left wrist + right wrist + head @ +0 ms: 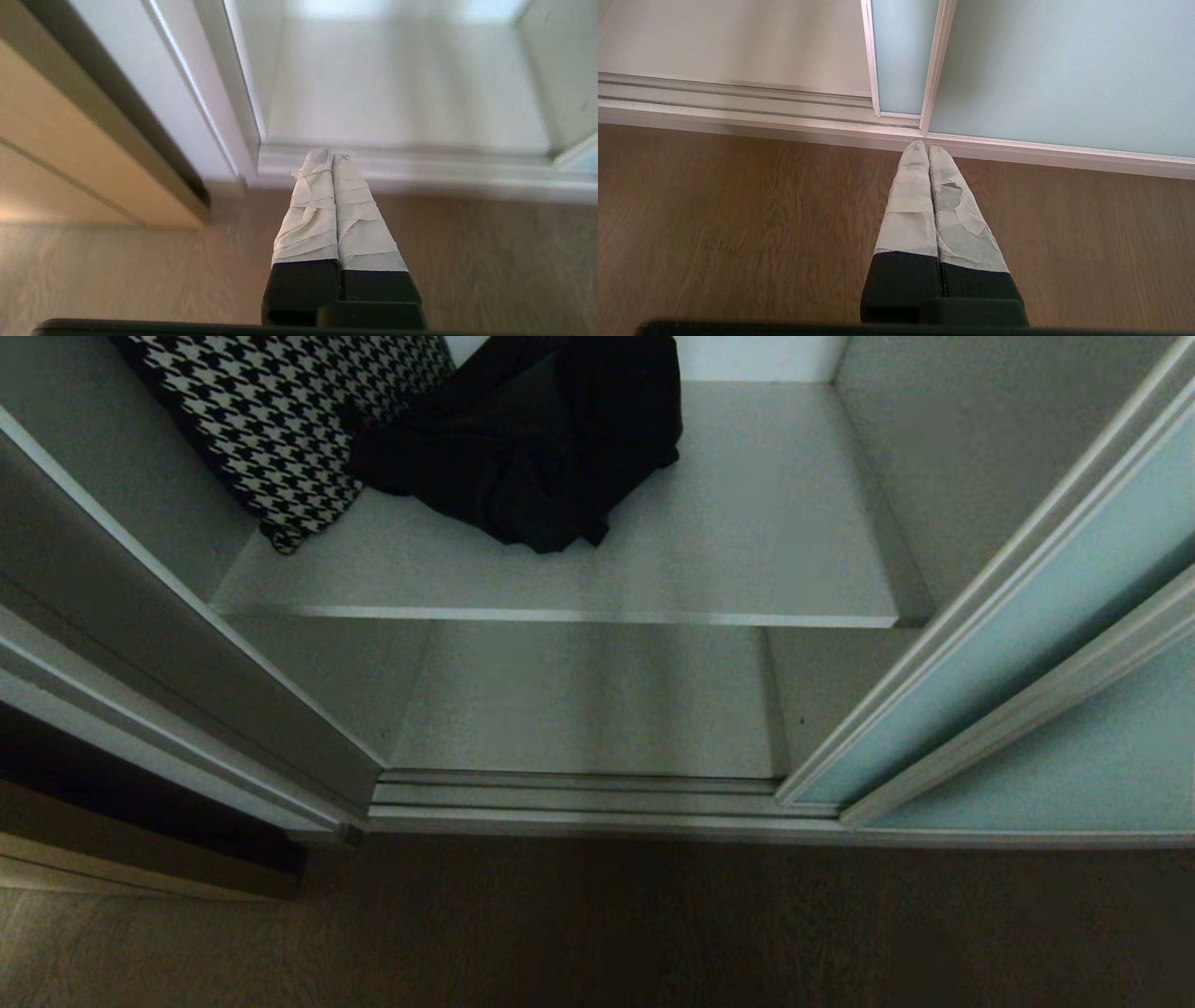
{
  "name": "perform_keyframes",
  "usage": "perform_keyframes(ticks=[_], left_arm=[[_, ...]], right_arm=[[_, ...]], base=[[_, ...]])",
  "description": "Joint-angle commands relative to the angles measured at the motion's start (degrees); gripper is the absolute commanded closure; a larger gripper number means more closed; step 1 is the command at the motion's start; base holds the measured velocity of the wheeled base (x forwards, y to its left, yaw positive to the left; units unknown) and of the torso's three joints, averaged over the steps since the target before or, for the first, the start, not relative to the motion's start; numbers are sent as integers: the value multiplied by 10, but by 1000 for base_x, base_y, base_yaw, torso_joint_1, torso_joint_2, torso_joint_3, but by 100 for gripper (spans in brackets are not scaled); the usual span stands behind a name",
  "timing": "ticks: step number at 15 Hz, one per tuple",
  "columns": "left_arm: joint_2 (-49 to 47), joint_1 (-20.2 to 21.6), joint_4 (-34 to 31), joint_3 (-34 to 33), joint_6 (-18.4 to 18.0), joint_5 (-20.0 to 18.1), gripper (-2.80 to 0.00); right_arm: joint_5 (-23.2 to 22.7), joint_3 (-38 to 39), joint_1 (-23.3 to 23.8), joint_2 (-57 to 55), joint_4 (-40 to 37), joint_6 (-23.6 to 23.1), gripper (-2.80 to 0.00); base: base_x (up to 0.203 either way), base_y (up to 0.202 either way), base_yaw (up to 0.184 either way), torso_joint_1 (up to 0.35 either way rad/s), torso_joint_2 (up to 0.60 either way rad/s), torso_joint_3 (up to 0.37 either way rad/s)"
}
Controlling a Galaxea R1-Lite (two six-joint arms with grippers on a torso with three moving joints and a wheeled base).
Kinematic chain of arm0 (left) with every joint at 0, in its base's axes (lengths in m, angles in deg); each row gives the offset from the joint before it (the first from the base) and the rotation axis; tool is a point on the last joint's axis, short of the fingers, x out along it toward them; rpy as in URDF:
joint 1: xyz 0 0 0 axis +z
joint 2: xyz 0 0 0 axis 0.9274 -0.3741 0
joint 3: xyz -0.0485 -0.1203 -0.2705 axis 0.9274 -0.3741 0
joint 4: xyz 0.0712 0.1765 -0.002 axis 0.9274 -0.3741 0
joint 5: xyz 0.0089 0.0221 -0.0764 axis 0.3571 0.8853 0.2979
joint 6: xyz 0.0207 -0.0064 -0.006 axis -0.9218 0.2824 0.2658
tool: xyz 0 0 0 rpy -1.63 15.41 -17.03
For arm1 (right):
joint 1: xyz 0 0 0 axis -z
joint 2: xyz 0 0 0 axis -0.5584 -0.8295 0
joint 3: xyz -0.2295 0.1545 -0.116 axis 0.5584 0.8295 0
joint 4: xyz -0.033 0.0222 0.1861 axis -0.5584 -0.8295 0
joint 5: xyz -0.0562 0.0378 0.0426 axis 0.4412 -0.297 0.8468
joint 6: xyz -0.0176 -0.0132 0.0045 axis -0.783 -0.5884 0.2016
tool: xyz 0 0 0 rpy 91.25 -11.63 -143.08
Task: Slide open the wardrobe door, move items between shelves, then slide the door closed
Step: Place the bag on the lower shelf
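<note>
Starting at your left, the beige wooden cabinet front (70,154) and the pale grey wardrobe side panel (187,653) crowd the opening; if you swing the left arm in wide, I judge it could clip that panel's edge. Your left gripper (331,156) hangs low over the brown wood-grain floor (117,270), just short of the silver floor track (579,798), its tape-wrapped fingers (313,205) pressed together with nothing between them. Unless you release them before reaching in, they will only shove the cloth deeper.

The large black garment of textured cloth (532,439) lies heaped at the back of the pale grey-white upper shelf (747,541), well apart from both sets of jaws, above and beyond them. It touches a black-and-white houndstooth cloth (280,420) on its left, so a careless grab may drag both. The lower shelf (588,700) beneath shows nothing on it. No fold trails over the shelf's front edge to snag during the lift.

To your right, the frosted pale blue-green glass sliding wardrobe door (1008,616) in its slim silver frame is already slid aside, overlapping a second glass panel (1064,70). Your right gripper (928,148) hangs near the floor in front of the door frames' lower corner, clenched on nothing. Any garment left across the track would, I expect, jam the door at closing.
</note>
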Motion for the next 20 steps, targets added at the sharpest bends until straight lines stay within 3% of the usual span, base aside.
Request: perform_keyframes(ticks=[1,3,8,11,17,20], left_arm=[[-50,0,-1,57,2,0,0],[-143,0,0,138,23,1,0],[-449,0,-1,414,161,-1,0],[-618,-13,0,532,237,-2,0],[-836,-103,6,669,335,1,0],[-909,-120,6,757,374,2,0]], right_arm=[[0,0,0,2,0,0,0],[0,0,0,2,0,-1,0],[0,0,0,2,0,-1,0],[0,0,0,2,0,-1,0],[0,0,0,2,0,0,0],[0,0,0,2,0,0,0]], base=[[0,0,0,0,0,0],[0,0,0,0,0,0],[0,0,0,0,0,0],[0,0,0,0,0,0],[0,0,0,0,0,0],[0,0,0,0,0,0]])
